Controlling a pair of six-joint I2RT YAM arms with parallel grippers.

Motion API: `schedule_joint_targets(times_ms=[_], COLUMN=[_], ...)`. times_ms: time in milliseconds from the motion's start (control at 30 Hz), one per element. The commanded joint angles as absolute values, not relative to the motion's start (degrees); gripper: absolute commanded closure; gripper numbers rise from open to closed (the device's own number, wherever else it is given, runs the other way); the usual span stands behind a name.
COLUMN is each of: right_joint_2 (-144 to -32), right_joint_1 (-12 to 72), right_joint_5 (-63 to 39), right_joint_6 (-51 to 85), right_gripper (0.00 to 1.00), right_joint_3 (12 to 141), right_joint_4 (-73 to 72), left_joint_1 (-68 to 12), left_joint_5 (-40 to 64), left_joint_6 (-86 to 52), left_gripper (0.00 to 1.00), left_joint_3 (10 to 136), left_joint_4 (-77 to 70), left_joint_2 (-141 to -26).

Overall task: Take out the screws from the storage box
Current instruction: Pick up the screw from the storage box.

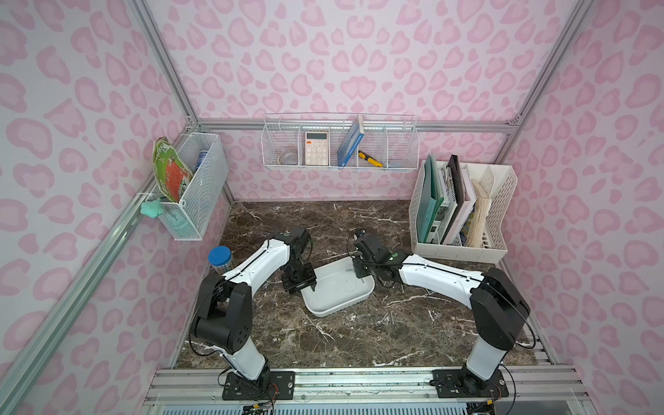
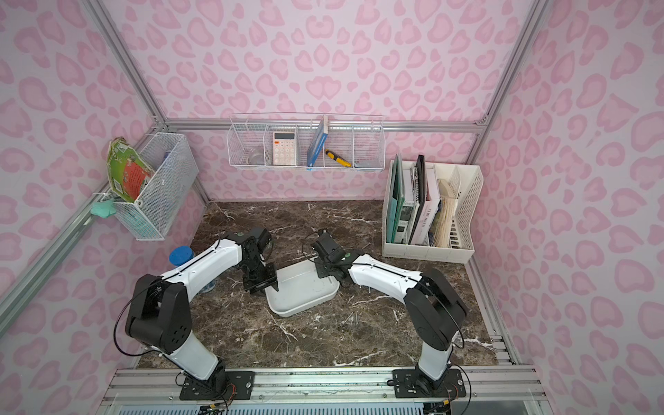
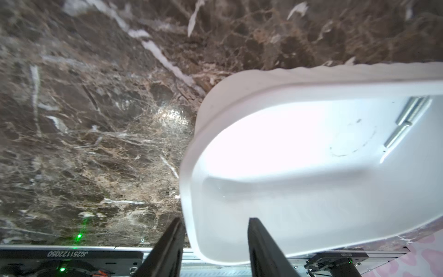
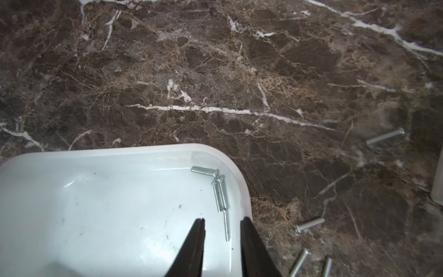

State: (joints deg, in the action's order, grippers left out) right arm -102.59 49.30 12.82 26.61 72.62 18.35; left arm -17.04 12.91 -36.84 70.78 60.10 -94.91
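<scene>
Mid-emptying: the left tool [image 3: 215,219], released, straddles the box [image 3: 189,167] rim at nine o'clock. The right tool [image 4: 223,219], also released, must next pinch one of the screws [image 4: 221,191] at one o'clock.

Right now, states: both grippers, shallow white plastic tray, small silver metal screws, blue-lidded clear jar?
shallow white plastic tray: upright on the marble table, not yet emptied.
silver metal screws in tray: about four, loose in one corner.
silver metal screws on table: at least four, lying flat.
blue-lidded clear jar: upright, lid on.
left gripper: open, jaws straddling the tray rim.
right gripper: open, still above the tray screws.
</scene>
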Motion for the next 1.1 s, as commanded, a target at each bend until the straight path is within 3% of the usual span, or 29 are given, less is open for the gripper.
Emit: schedule_joint_targets(times_ms=[0,367,1067], right_joint_2=[-104.7,-115.1,-122.7], right_joint_1=[49.5,49.5,49.4], right_joint_5=[12.7,13.6,11.1], right_joint_6=[24.5,24.0,25.4], right_gripper=[0.71,0.72,0.78], right_joint_3=[74.6,84.2,85.8], right_joint_4=[21.2,27.8,32.4], left_joint_1=[-17.0,-16.7,-16.7], left_joint_5=[8.4,2.2,7.1], left_joint_6=[-31.8,-26.6,-27.2], left_gripper=[0.44,0.39,0.39], left_joint_3=[72.6,71.2,69.8], left_joint_4=[61.5,55.3,52.8], left_joint_2=[-93.5,-91.4,-90.8])
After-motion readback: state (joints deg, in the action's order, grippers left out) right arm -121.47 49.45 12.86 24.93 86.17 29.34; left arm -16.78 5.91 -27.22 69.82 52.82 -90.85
